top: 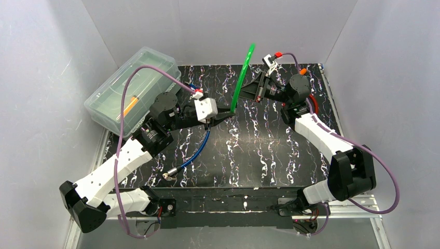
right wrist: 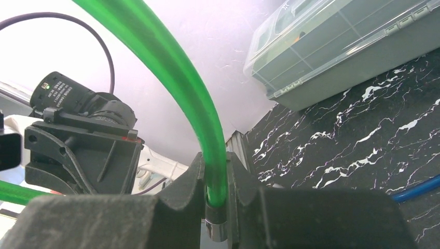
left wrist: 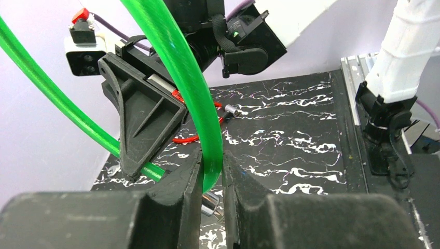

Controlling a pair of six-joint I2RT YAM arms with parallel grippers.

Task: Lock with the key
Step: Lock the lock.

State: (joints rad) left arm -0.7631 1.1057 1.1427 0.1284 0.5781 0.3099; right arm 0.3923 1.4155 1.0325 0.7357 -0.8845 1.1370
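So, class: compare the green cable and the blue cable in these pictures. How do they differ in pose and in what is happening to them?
The green cable arches up above the table, while the blue cable lies flat on it. The green cable is clamped by both the left gripper and the right gripper; the blue cable lies untouched. Both are thin, flexible cables with a metal end fitting.

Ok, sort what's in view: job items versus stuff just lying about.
In the job:
green cable lock
left claw, shut on it
right claw, shut on its other end

Lying about:
blue cable
red cable
clear plastic case
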